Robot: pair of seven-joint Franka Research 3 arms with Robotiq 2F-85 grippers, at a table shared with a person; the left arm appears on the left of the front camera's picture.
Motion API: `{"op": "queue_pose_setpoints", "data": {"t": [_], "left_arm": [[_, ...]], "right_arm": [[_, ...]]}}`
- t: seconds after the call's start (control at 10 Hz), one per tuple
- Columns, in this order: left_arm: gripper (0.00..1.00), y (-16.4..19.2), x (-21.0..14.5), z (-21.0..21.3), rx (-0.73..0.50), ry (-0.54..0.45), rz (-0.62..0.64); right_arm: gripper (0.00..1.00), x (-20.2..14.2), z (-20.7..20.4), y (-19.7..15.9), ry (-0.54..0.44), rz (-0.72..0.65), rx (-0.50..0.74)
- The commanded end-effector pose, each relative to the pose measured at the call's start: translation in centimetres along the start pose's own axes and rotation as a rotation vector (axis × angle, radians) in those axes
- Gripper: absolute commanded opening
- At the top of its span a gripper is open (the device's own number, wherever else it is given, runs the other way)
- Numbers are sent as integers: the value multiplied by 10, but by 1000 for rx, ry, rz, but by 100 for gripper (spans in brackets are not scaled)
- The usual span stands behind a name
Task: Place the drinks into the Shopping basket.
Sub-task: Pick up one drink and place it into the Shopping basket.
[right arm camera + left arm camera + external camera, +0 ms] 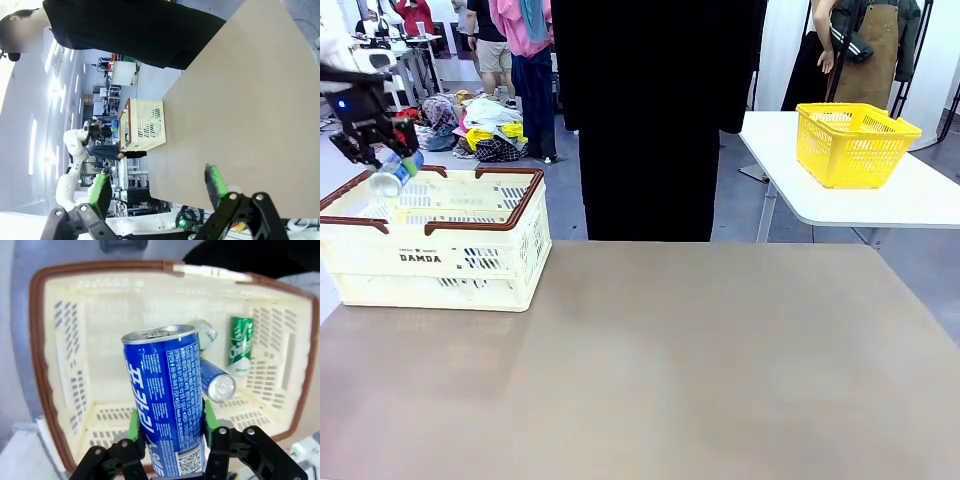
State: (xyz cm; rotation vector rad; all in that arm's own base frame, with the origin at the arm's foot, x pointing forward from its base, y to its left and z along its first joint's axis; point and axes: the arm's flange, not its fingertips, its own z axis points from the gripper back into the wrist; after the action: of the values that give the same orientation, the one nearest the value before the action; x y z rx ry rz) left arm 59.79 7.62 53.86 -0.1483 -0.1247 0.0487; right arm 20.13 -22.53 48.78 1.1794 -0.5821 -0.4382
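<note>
Shopping basket [55, 365] holds a green can [240, 345] and two more cans at 2 o'clock. Left gripper [170, 432] clamps blue Pocari can [165, 400] above it; right gripper [157, 182] jaws wide, empty.

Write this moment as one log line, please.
left pincer: shut on blue can, above cream basket | right pincer: open | basket holds three cans

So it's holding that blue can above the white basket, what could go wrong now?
Two risks, I'd guess. The blue can held by the left gripper hangs over cans already lying in the Shopping basket: another blue can and a green can. Dropped, it may hit them and dent or bounce. In the front view the gripper sits close to the basket's far left rim, so a slanted release might clip it.
</note>
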Motion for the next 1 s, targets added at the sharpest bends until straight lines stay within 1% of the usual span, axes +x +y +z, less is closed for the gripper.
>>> {"op": "queue_pose_setpoints", "data": {"t": [0.0,0.1,0.4,0.7,0.9], "left_arm": [[0,18,-6,-27,-12,-64,-103],[0,21,-11,-46,-23,-72,-161],[0,21,-10,-83,-48,-19,-150],[0,24,-7,-106,-8,19,-116],[0,25,0,-115,8,15,-105]], "right_arm": [[100,3,-1,2,-10,26,32],[100,3,-1,2,-10,26,32],[100,3,-1,2,-10,26,32],[100,3,-1,2,-10,26,32],[100,3,-1,2,-10,26,32]]}}
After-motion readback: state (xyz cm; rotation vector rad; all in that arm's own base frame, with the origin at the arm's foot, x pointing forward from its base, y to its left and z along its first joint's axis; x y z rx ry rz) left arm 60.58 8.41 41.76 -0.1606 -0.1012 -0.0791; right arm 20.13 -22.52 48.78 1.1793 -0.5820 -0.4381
